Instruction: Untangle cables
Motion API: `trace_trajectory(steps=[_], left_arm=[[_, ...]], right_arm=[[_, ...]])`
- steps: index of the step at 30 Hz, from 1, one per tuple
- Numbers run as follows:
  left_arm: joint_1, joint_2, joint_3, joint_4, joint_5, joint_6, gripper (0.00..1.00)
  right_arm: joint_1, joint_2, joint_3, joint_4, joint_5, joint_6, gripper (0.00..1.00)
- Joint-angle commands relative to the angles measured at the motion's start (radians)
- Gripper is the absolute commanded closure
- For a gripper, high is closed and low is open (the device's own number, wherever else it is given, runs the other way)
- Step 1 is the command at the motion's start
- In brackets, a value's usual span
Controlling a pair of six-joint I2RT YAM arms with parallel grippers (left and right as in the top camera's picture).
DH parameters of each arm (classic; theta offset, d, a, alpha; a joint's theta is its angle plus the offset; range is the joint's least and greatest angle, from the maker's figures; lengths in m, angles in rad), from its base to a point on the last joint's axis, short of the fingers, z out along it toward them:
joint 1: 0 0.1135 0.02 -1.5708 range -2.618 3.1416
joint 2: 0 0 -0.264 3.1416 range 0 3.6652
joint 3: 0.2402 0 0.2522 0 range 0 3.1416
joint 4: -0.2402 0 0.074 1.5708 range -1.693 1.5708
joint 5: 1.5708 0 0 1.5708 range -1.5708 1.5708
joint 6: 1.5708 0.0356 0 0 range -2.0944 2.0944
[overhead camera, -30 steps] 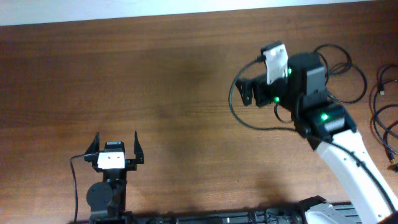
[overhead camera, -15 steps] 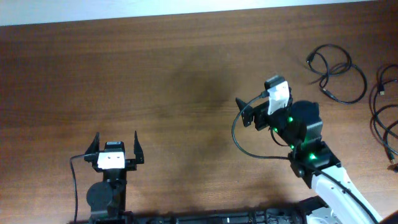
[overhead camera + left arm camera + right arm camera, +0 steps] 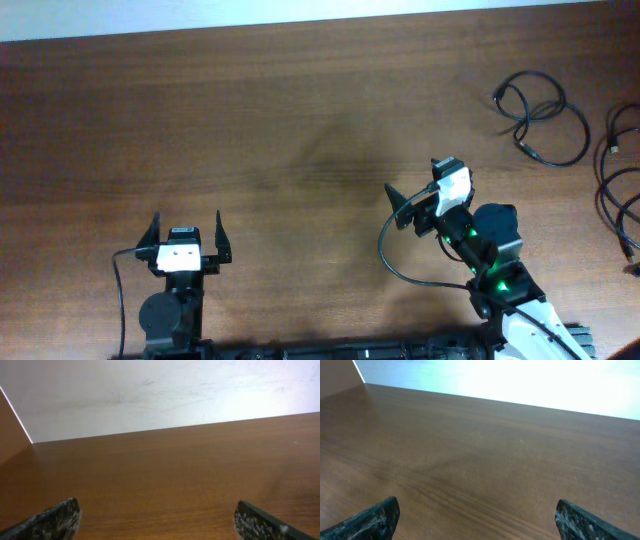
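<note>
Overhead view, nearest the base: left gripper (image 3: 187, 219), jaws spread wide, nothing between them, low at the left of the wooden table (image 3: 300, 110). Right gripper (image 3: 414, 180), right of centre, jaws likewise wide apart and empty, over bare wood and well apart from any cable. Farther off, at the far right: one looped cable (image 3: 519, 118), lying alone in loose coils with its plug ends free; nearer the right edge, a second group of cables (image 3: 602, 185), cut off by the frame, so whether its strands are knotted cannot be told. Farthest: pale wall (image 3: 300, 10). Step in hand, as judged: the right arm drawing back toward the base, empty, with one cable apparently already separated and the edge group possibly left to sort. Next move, as judged: the right arm keeps drawing back toward its base, jaws still wide open and empty. Wrist views, both: only dark fingertips (image 3: 50, 517) at the lower corners, bare wood between them and wall beyond, which confirms the empty jaws; no cable appears there. Only the overhead view places the cables.
</note>
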Motion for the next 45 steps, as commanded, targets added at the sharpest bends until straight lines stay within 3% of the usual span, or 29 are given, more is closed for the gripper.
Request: trace_trajectory(steps=[1, 15, 24, 38, 45], left_arm=[[0.006, -0.009, -0.002, -0.008, -0.004, -0.012, 0.01], [0.006, -0.009, -0.002, -0.008, -0.004, -0.012, 0.01], [0.006, -0.009, -0.002, -0.008, -0.004, -0.012, 0.01], [0.006, -0.009, -0.002, -0.008, -0.004, -0.012, 0.01], [0.006, -0.009, -0.002, -0.008, -0.004, -0.012, 0.01]], right_arm=[[0.000, -0.056, -0.042, 0.008, 0.005, -0.006, 0.01], [0.000, -0.257, -0.199, 0.010, 0.006, -0.006, 0.01], [0.000, -0.352, -0.202, -0.075, 0.017, -0.007, 0.01], [0.000, -0.664, -0.202, -0.441, 0.055, -0.007, 0.01], [0.000, -0.722, -0.202, -0.442, 0.074, -0.007, 0.01]])
